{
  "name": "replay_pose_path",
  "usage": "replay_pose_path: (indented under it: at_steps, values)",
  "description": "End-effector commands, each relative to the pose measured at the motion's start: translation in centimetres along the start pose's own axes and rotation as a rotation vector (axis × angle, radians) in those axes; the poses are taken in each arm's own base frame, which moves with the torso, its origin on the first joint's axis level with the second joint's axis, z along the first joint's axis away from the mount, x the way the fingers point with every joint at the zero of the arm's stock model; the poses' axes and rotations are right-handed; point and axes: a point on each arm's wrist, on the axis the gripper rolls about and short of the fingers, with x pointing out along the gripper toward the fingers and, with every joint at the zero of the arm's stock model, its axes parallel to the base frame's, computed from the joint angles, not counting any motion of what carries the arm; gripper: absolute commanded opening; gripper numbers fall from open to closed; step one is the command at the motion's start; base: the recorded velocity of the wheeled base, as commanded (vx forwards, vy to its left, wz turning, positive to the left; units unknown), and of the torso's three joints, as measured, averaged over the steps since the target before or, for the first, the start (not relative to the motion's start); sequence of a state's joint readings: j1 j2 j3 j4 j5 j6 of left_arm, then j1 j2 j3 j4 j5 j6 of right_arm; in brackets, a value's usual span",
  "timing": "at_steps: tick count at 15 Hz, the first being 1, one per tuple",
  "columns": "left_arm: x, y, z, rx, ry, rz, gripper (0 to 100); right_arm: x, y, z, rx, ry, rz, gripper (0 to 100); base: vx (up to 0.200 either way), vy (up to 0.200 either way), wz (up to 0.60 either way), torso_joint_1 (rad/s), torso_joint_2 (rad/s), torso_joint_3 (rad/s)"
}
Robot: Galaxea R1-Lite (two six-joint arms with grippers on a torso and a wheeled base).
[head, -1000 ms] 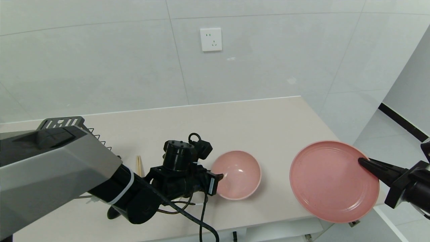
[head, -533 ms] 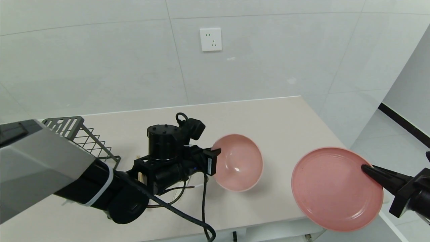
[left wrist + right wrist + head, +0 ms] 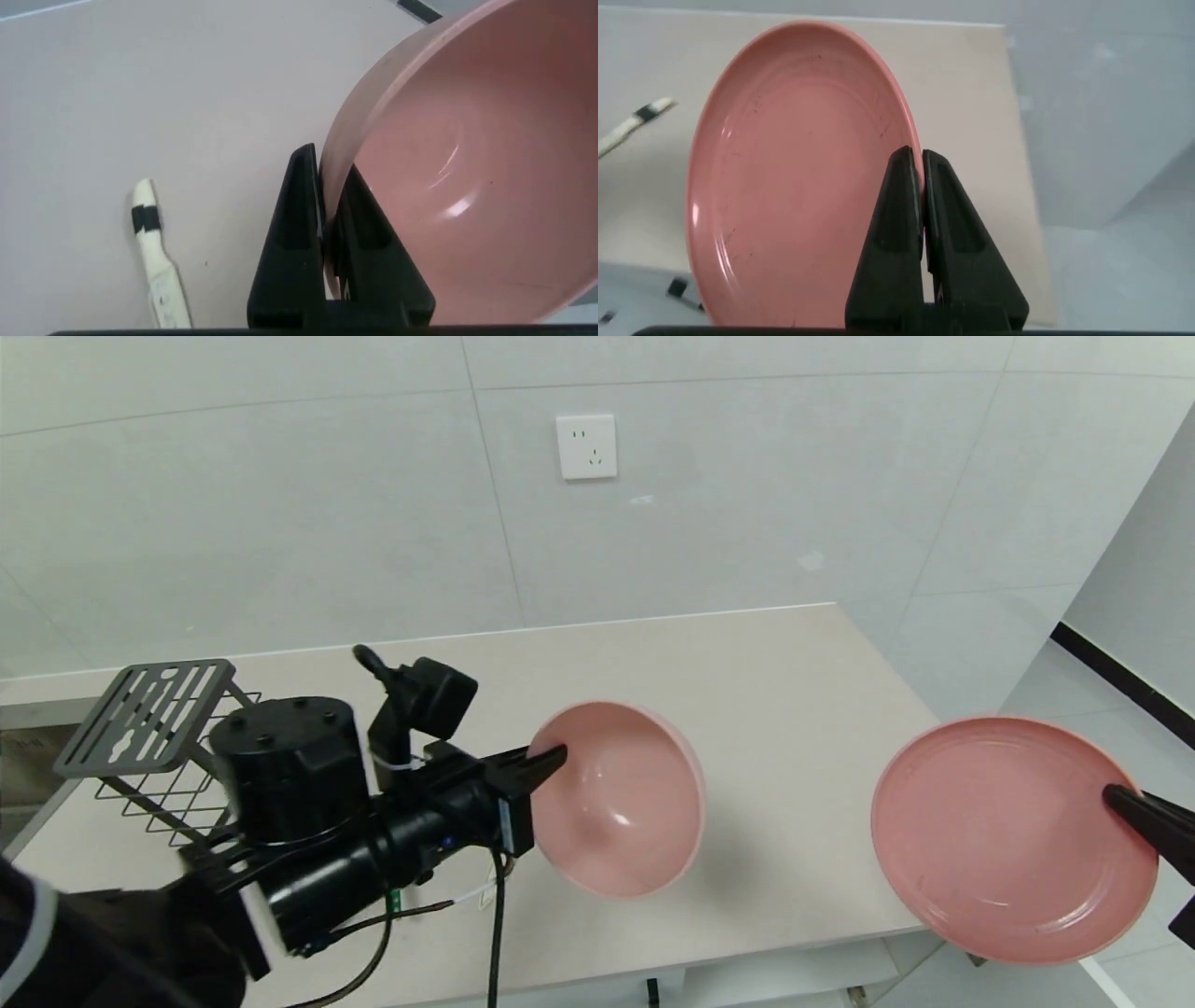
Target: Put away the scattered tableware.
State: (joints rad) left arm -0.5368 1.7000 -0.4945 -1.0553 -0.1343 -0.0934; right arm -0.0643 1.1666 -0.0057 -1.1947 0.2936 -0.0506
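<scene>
The bowl (image 3: 616, 798) hangs tilted above the table (image 3: 747, 681), its left rim pinched in the left gripper (image 3: 549, 758). Right of the bowl and well apart, the plate (image 3: 1008, 840) hangs off the table's corner, with the right gripper (image 3: 1116, 795) clamped on its right rim. Left of the bowl, the dish rack (image 3: 149, 719) stands on the table. Behind the bowl, the wall socket (image 3: 586, 445) sits on the wall.

Left hand (image 3: 549, 758) clamps bowl (image 3: 625, 807) rim; right hand (image 3: 1120, 798) clamps plate (image 3: 999, 840) rim.

No lettering or number can be read on the bowl (image 3: 621, 803), plate (image 3: 999, 840) or wall socket (image 3: 586, 445).
</scene>
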Motion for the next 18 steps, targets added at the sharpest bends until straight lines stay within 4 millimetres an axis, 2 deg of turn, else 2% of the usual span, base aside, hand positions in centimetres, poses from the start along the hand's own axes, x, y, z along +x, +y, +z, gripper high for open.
replay_pose_path:
  at_steps: [1, 4, 7, 8, 10, 11, 14, 16, 18]
  values:
    - [-4.6, 0.6, 0.7, -0.003, -0.054, 0.051, 0, -0.9, 0.2, 0.6, -0.016, -0.049, -0.048, 0, 0.000, 0.000, 0.00, 0.000, 0.00, 0.000]
    - [-6.6, 0.7, -0.5, -0.031, -0.031, 0.123, 0, -0.5, 1.0, 0.5, -0.011, -0.039, 0.023, 0, 0.000, 0.000, 0.00, 0.000, 0.00, 0.000]
    - [-7.5, 0.7, -0.6, -0.174, -0.062, 0.117, 0, -0.4, 1.2, 0.4, -0.010, -0.037, 0.049, 0, 0.000, 0.000, 0.00, 0.000, 0.00, 0.000]
    - [-7.6, 0.4, -1.2, -0.149, -0.054, 0.123, 0, -0.2, 1.5, 0.3, -0.005, -0.029, 0.071, 0, 0.000, 0.000, 0.00, 0.000, 0.00, 0.000]
    - [-7.5, 0.1, -1.2, -0.135, -0.146, 0.129, 0, 0.2, 2.2, 0.1, -0.003, -0.017, 0.135, 0, 0.000, 0.000, 0.00, 0.000, 0.00, 0.000]
    - [-7.5, 0.3, -1.4, -0.122, -0.183, 0.194, 0, 0.5, 2.3, 0.3, -0.007, -0.025, 0.150, 0, 0.000, 0.000, 0.00, 0.000, 0.00, 0.000]
    - [-8.0, 0.2, -2.5, -0.004, -0.174, 0.199, 0, 1.1, 2.8, 0.5, -0.014, -0.045, 0.188, 0, 0.000, 0.000, 0.00, 0.000, 0.00, 0.000]
    - [-6.6, 0.4, -3.4, 0.097, -0.149, 0.204, 0, 1.3, 3.0, 0.7, -0.073, -0.079, 0.207, 0, 0.000, 0.000, 0.00, 0.000, 0.00, 0.000]
    - [-6.5, -0.3, -3.8, 0.118, -0.128, 0.168, 0, 1.4, 3.1, 0.6, -0.115, -0.079, 0.208, 0, 0.000, 0.000, 0.00, 0.000, 0.00, 0.000]
